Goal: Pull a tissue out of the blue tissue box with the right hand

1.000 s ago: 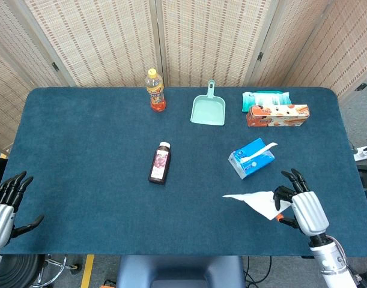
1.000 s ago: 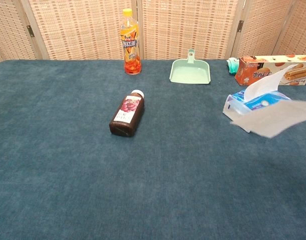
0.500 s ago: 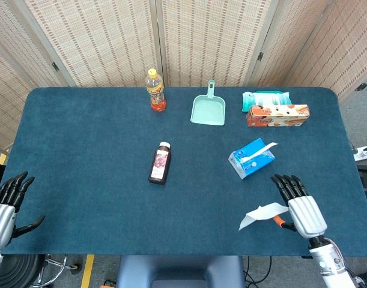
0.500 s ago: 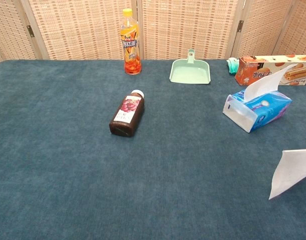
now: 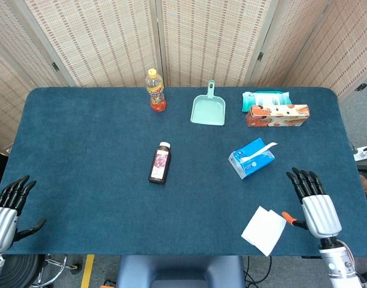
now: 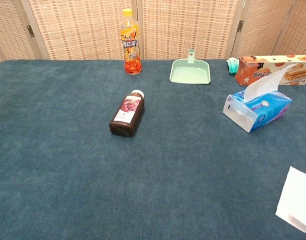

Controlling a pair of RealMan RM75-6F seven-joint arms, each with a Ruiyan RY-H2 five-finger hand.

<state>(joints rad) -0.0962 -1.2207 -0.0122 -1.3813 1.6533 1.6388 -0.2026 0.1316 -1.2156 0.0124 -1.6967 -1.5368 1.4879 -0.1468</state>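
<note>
Tissue (image 5: 263,230) dropped flat, chest view crops it

Counter (image 5: 81,150) has a dark teal cloth top. On it: orange drink bottle (image 5: 156,91) upright at the back, mint dustpan (image 5: 208,110) flat to its right, then a teal wipes pack (image 5: 266,98) touching a cookie box (image 5: 277,115). Dark juice bottle (image 5: 160,162) lies on its side mid-counter. Blue tissue box (image 5: 251,158) right of centre, sheet sticking up. Loose tissue (image 5: 263,230) lies flat near the front right edge.
</note>
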